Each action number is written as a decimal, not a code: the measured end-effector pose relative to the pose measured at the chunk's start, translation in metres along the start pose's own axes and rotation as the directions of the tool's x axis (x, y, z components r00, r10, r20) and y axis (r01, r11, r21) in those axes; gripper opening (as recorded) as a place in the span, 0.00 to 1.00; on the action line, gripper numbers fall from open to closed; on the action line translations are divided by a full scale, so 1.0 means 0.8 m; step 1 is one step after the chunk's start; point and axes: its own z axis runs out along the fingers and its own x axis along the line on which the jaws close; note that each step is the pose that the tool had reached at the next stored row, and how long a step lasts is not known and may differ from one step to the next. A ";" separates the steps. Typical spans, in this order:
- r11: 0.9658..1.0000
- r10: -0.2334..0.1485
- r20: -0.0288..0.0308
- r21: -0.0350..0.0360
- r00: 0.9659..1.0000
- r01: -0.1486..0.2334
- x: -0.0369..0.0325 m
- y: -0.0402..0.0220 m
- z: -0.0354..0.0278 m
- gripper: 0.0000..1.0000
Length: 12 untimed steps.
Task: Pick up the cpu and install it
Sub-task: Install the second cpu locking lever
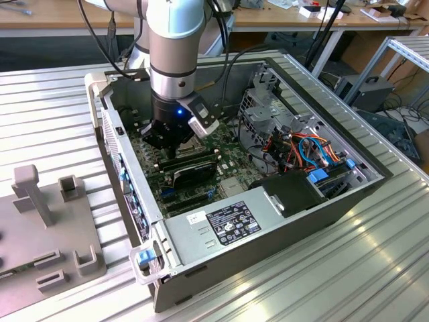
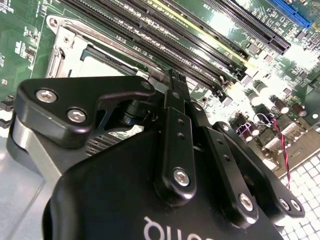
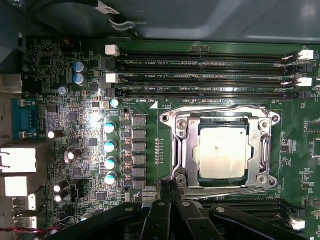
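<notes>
The cpu (image 3: 222, 152), a small silver-grey square, lies flat inside the metal-framed socket (image 3: 180, 145) on the green motherboard (image 3: 85, 125). In the second wrist view a strip of the cpu (image 2: 102, 65) shows behind the gripper's black body. My gripper (image 3: 169, 184) hangs just beside the socket's edge, off the chip, its two fingers pressed together with nothing between them. The same thin fingertips meet at the gripper (image 2: 175, 79) in the second wrist view. In the exterior view the gripper (image 1: 167, 139) is low inside the open computer case (image 1: 120, 168), over the board.
Long black memory slots (image 3: 200, 75) run along one side of the socket. A black oblong part (image 1: 191, 168) lies on the board near the gripper. A drive cage with orange and blue cables (image 1: 301, 151) and the power supply (image 1: 228, 221) crowd the case. A grey fixture (image 1: 40, 221) stands on the exterior view's left.
</notes>
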 end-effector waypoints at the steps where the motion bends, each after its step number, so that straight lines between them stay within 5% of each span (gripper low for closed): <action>1: 1.000 0.000 0.000 -0.001 1.000 0.000 0.0005 0.0010 0.0017 0.11; 12: 1.000 0.000 0.000 0.000 1.000 0.000 0.0009 -0.0010 0.0044 0.11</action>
